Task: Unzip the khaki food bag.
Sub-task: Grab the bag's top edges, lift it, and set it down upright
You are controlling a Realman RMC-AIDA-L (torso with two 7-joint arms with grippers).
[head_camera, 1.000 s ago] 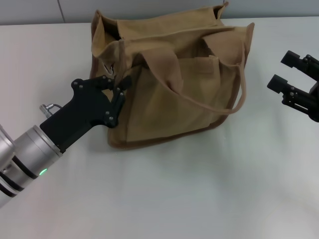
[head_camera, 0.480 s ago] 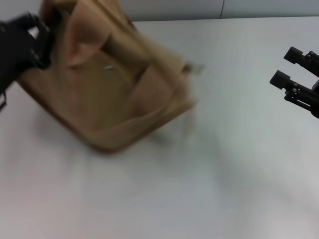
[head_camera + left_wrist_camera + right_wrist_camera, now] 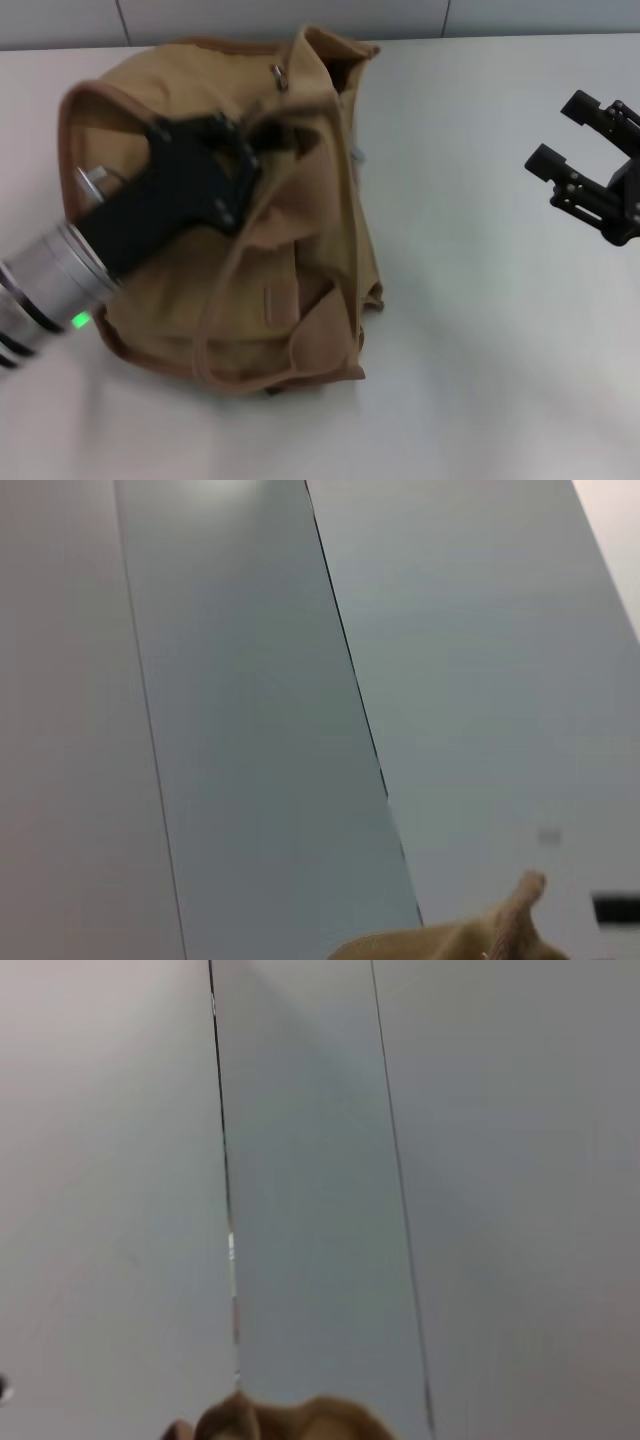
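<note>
The khaki food bag (image 3: 300, 300) lies slumped and turned on the white table in the head view, its opening toward the right and a strap handle (image 3: 215, 330) looped across its front. A small metal piece (image 3: 279, 75) shows at its far top edge. My left gripper (image 3: 250, 150) rests on the bag's upper part, fingers pinched into the fabric near the top. A tan corner of the bag shows in the left wrist view (image 3: 470, 942) and in the right wrist view (image 3: 290, 1422). My right gripper (image 3: 560, 135) hangs open and empty, well to the right of the bag.
The white table (image 3: 480, 350) extends in front and to the right of the bag. A grey panelled wall (image 3: 200, 18) runs along the table's far edge, just behind the bag.
The bag swung hard to the left with my left gripper, then came back turned and slumped, its top facing the right. The right gripper barely moved.
</note>
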